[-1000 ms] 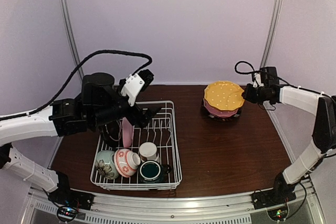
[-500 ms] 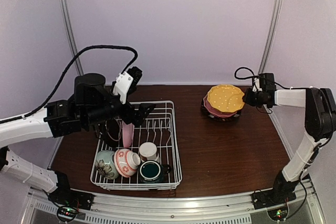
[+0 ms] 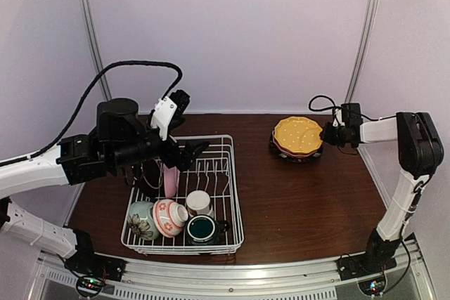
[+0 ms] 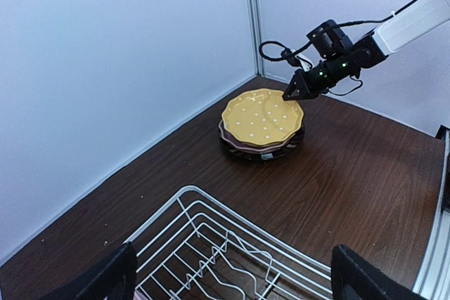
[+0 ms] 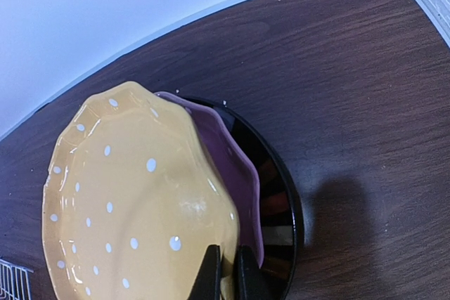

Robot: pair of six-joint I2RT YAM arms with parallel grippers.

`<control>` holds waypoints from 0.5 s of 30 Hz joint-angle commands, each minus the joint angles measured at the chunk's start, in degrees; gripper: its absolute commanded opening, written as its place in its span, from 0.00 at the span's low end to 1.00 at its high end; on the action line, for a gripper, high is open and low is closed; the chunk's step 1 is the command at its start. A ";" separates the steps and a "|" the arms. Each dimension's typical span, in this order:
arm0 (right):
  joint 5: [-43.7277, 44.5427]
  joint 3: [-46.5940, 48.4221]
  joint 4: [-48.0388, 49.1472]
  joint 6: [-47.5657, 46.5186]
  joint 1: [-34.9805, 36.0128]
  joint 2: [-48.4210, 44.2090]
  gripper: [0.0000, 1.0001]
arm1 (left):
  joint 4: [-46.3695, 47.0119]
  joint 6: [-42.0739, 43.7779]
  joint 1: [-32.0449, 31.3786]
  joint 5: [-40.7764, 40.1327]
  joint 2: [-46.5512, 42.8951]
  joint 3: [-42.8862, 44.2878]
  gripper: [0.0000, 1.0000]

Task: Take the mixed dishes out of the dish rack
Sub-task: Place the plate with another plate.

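The white wire dish rack (image 3: 228,201) holds an upright pink plate (image 3: 169,177), a pale-green floral bowl (image 3: 142,220), a pink-white bowl (image 3: 169,217), a small white cup (image 3: 199,202) and a teal mug (image 3: 202,230). My left gripper (image 3: 188,152) hovers open and empty over the rack's tines (image 4: 232,265). My right gripper (image 3: 325,133) is shut on the rim of the yellow-orange dotted plate (image 5: 133,194). That plate lies on a pink plate (image 5: 235,173) and a black plate (image 5: 281,201), stacked at the back right (image 3: 298,138).
A dark dish (image 3: 146,179) sits partly hidden under my left arm in the rack. The dark wooden table (image 3: 309,201) is enclosed by white walls with metal uprights (image 3: 362,33). The left arm's black cable (image 3: 133,68) loops above the rack.
My right gripper has lowered the yellow-orange plate onto the stack and still holds its rim. My left arm has drawn slightly left and back over the rack.
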 commanded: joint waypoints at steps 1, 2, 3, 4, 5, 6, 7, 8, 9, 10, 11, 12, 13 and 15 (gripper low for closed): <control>-3.19 3.83 8.87 1.44 -0.09 -0.51 0.00 | 1.75 0.49 0.34 1.02 0.13 0.05 0.98; -3.23 3.85 9.03 1.40 -0.04 -0.27 0.00 | 1.75 0.45 0.30 0.94 0.20 -0.03 0.97; -3.27 3.90 9.29 1.41 -0.03 0.08 0.00 | 1.71 0.45 0.29 0.81 0.25 -0.04 0.97; -3.41 3.92 9.49 1.42 -0.06 0.36 0.00 | 1.60 0.45 0.34 0.76 0.30 0.03 0.98; -3.50 3.88 9.72 1.50 -0.04 0.58 0.00 | 1.45 0.45 0.29 0.67 0.35 0.09 0.97; -3.62 3.84 9.95 1.55 -0.03 0.89 0.00 | 1.30 0.45 0.28 0.57 0.38 0.13 0.97; -3.64 3.92 10.08 1.56 -0.03 1.10 0.01 | 1.15 0.53 0.30 0.38 0.31 0.14 0.98; -3.62 3.87 10.22 1.56 -0.03 1.29 0.01 | 1.07 0.52 0.27 0.26 0.31 0.14 0.97; -3.68 3.90 10.51 1.54 -0.07 1.58 0.01 | 1.05 0.53 0.31 0.23 0.31 0.14 0.97; -3.75 3.94 10.66 1.54 -0.11 1.78 0.01 | 1.13 0.49 0.32 0.35 0.17 0.14 0.97; -4.08 3.95 11.01 1.63 -0.08 2.08 0.01 | 1.26 0.41 0.29 0.65 0.22 0.07 0.97; -4.17 3.89 11.26 1.83 -0.06 2.38 0.01 | 1.37 0.30 0.28 1.05 0.34 0.05 0.97; -4.21 3.86 11.55 1.83 -0.03 2.67 0.02 | 1.42 0.28 0.34 1.41 0.44 0.12 0.97; -4.16 3.69 12.01 1.82 -0.07 3.10 0.02 | 1.34 0.27 0.24 1.54 0.63 0.28 0.97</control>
